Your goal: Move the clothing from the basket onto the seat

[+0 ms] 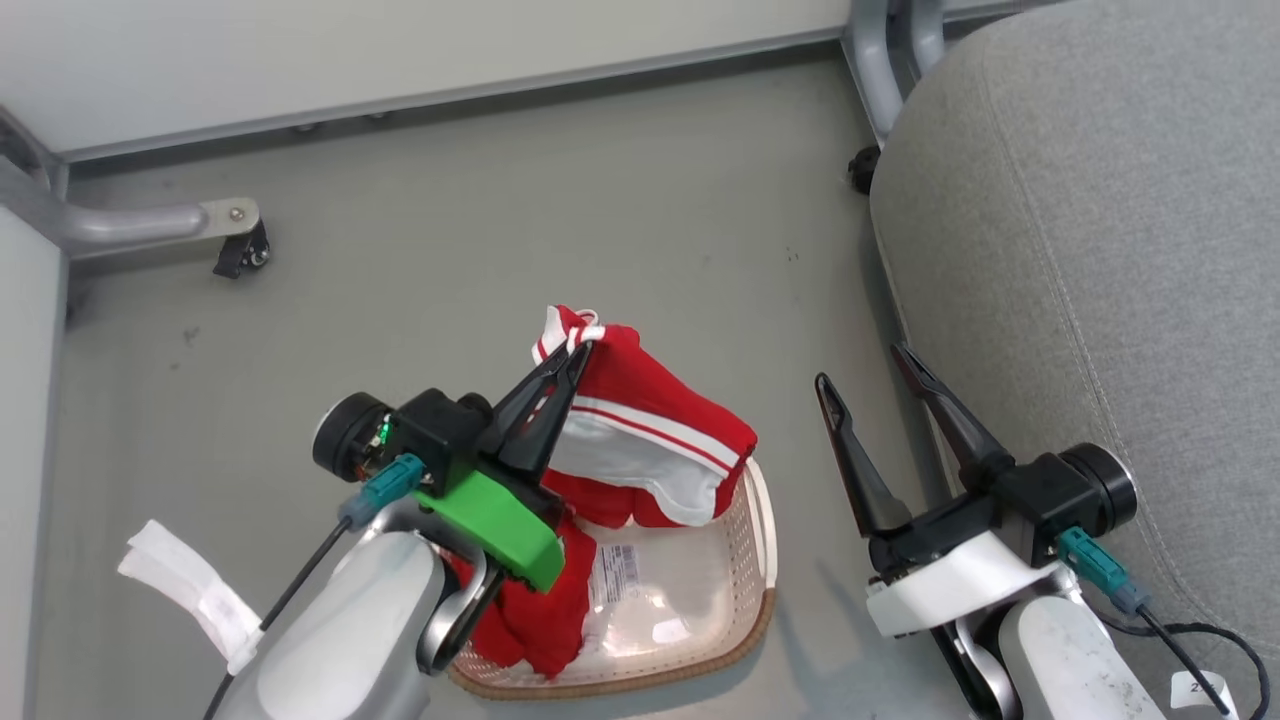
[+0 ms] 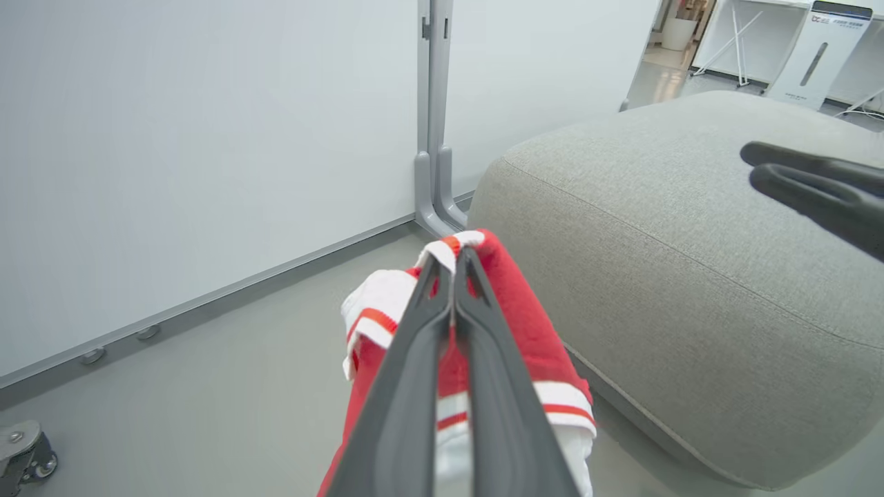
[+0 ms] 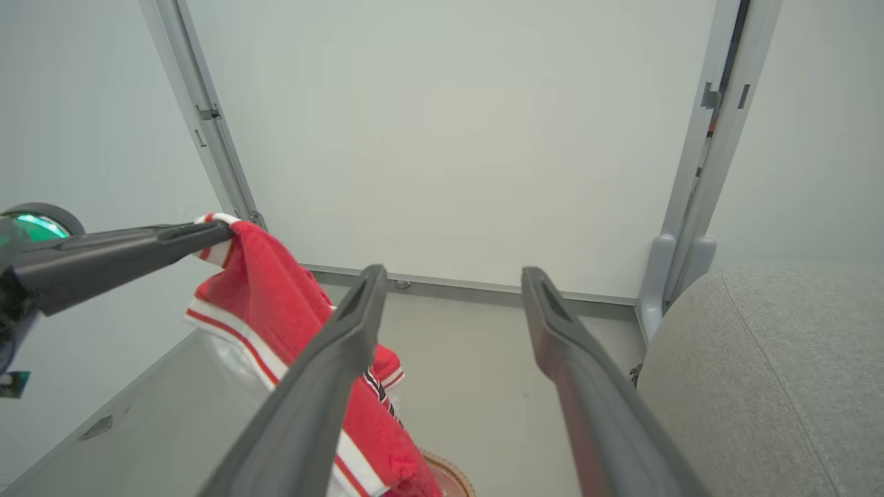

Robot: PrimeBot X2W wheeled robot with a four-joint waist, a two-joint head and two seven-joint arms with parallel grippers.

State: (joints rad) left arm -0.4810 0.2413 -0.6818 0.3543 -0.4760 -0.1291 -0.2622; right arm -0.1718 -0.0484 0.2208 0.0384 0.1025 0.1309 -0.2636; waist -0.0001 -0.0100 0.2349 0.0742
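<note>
Writing: we find a label sticker (image 1: pixel 617 572) inside the basket (image 1: pixel 766 560); its print is too small to read.
Left gripper (image 1: pixel 582 350): fingers pinched tight on the clothing (image 1: pixel 650 440), one red, white-striped piece held up over the basket; more red cloth lies inside.
Right gripper (image 1: pixel 860 365): fingers spread wide, empty, standing between basket and seat (image 1: pixel 1080 250).
Around: grey flooring (image 1: pixel 500 220); a caster (image 1: pixel 240 255) far left.

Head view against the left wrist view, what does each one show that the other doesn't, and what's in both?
Head view: the basket, its label sticker, and more red clothing lying in it. Left wrist view: a white stand in a room beyond the partition. Both: the left hand shut on a red white-striped garment, the open right hand, and the grey seat.
</note>
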